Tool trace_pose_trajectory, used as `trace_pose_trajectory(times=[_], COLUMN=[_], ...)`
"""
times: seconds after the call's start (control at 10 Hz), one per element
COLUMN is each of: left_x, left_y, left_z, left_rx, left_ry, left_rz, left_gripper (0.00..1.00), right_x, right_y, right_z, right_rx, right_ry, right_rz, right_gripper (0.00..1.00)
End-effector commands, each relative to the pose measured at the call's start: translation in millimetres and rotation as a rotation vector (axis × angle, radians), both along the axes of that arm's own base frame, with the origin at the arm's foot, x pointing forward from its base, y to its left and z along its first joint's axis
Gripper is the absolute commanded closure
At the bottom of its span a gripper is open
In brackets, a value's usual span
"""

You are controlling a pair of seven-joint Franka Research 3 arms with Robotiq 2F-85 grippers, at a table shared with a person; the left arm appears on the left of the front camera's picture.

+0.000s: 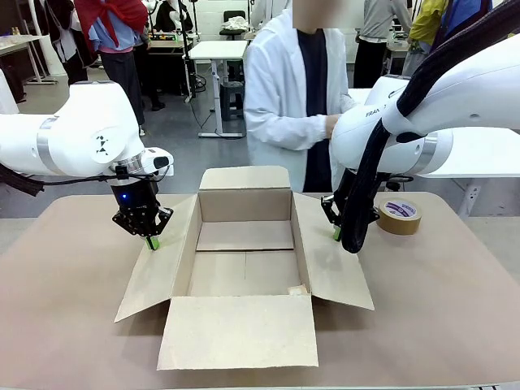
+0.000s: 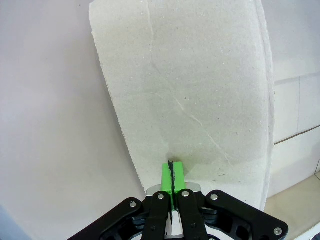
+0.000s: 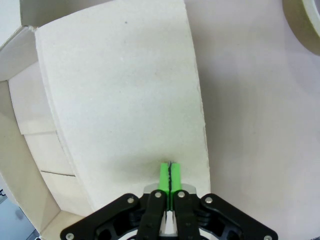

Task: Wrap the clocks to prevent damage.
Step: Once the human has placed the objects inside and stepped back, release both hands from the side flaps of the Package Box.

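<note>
The left gripper (image 1: 152, 240) and right gripper (image 1: 336, 234), both pinched together, press opposite flaps of the open brown cardboard box (image 1: 244, 203) between them.

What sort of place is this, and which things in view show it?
Likely a robotics lab: the white left arm and right arm work at an open box, a person in a white coat stands opposite, and more tables stand behind.
</note>
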State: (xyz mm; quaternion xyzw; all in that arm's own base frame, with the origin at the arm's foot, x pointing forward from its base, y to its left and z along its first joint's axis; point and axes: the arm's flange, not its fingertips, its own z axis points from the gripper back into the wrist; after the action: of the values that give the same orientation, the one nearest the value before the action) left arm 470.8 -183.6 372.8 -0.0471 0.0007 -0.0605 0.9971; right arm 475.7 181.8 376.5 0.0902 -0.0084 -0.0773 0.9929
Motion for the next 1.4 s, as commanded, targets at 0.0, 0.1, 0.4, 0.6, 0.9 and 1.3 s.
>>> trace_pose_trajectory(times=[0.0,0.1,0.4,0.6,0.9,1.3], left_x=[-0.3,-0.3,-0.3,-0.3,-0.3,-0.3], left_y=[0.5,0.5,0.5,0.5,0.5,0.5], left_z=[2.1,2.1,2.1,2.1,2.1,2.1], left_rx=[0.006,0.006,0.006,0.006,0.006,0.006], left_ry=[0.003,0.003,0.003,0.003,0.003,0.003], left_rz=[-0.004,-0.004,-0.004,-0.004,-0.004,-0.004], left_gripper=[1.0,1.0,1.0,1.0,1.0,1.0], right_x=[-0.6,-0.6,-0.6,-0.6,-0.6,-0.6], right_y=[1.0,1.0,1.0,1.0,1.0,1.0], right_z=[-1.1,-1.1,-1.1,-1.1,-1.1,-1.1], right_rx=[-0.025,-0.025,-0.025,-0.025,-0.025,-0.025], right_ry=[0.001,0.001,0.001,0.001,0.001,0.001], right_rz=[-0.013,-0.013,-0.013,-0.013,-0.013,-0.013], right_gripper=[1.0,1.0,1.0,1.0,1.0,1.0])
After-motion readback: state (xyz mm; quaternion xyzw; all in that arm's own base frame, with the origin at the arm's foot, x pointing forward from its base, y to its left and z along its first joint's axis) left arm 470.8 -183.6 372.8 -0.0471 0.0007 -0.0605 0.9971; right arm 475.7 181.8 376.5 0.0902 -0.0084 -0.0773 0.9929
